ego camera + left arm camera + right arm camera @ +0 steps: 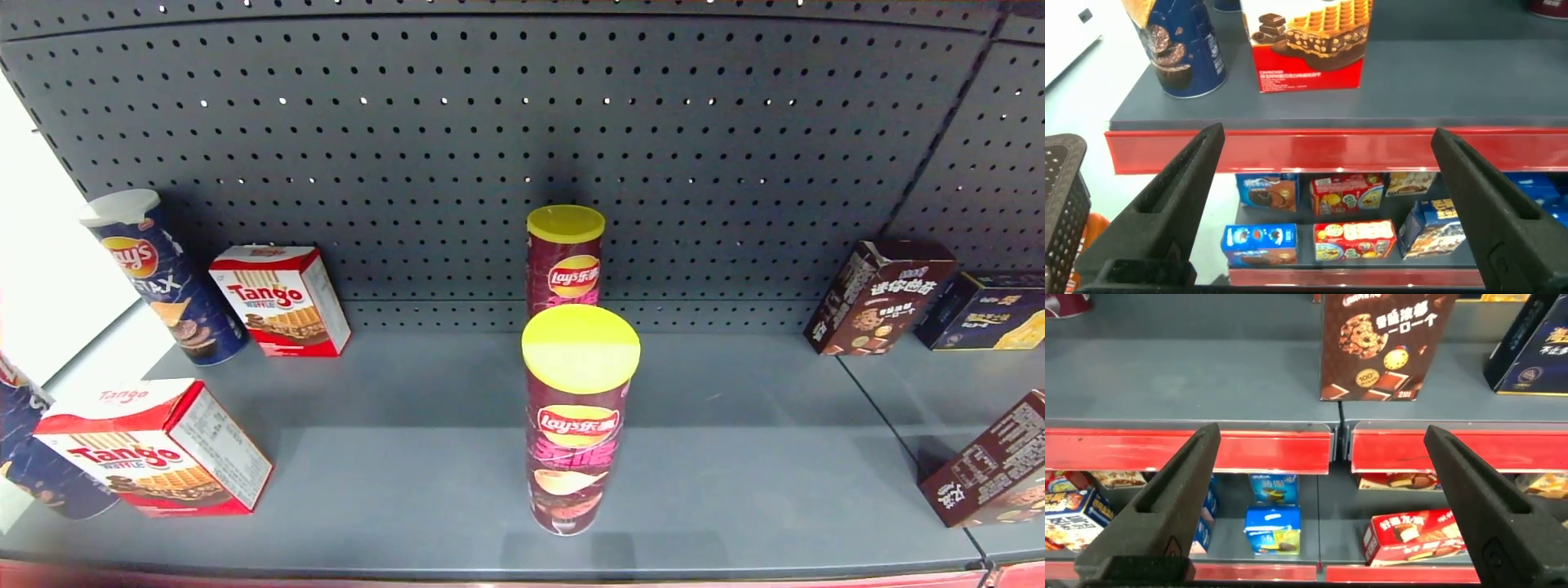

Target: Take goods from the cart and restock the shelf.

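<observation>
The left claw [1327, 135] and right claw [1323, 431] hang spread and empty before the red edge of the shelf [1413, 102]. There the front crisp tube [575, 433] hides the base of the rear tube [563, 261]; a blue tube [41, 478] and a brown box [992, 474] are cut off at the edges

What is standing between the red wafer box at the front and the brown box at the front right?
In the head view, a purple chip can with a yellow lid stands between the red wafer box and the brown box.
</observation>
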You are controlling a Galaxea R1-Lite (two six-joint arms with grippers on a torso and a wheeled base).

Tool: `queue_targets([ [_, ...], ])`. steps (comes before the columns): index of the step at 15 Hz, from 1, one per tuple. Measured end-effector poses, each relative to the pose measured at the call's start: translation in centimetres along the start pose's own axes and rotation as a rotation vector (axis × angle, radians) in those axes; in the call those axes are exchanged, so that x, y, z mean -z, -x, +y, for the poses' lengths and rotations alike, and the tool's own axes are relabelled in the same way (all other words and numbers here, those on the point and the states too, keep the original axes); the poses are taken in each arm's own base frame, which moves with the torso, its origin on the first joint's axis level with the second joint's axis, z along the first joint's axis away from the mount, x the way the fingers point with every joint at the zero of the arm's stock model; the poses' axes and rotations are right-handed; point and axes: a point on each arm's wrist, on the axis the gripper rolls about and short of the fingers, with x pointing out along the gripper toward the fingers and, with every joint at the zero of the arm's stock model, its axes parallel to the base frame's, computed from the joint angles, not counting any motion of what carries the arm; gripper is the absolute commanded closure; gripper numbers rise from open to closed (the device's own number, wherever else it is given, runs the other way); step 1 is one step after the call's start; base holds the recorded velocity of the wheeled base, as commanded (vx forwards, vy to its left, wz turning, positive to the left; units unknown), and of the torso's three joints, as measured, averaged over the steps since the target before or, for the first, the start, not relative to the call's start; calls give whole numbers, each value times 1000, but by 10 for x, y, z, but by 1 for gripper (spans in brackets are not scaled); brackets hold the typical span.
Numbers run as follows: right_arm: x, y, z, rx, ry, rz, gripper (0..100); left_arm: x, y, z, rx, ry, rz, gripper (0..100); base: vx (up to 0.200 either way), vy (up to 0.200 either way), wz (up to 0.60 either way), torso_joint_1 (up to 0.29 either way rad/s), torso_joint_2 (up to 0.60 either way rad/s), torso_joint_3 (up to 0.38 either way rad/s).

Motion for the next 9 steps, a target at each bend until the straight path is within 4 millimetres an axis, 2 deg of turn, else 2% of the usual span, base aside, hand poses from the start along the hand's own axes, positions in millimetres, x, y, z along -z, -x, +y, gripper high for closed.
queue_targets([
  [2,0,0,0,0,0,1,0,0,0,0,0,0,0,0,-200,0,0,10,2,2],
  [9,0,0,0,0,0,1,0,0,0,0,0,0,0,0,0,0,0,0,0,0],
])
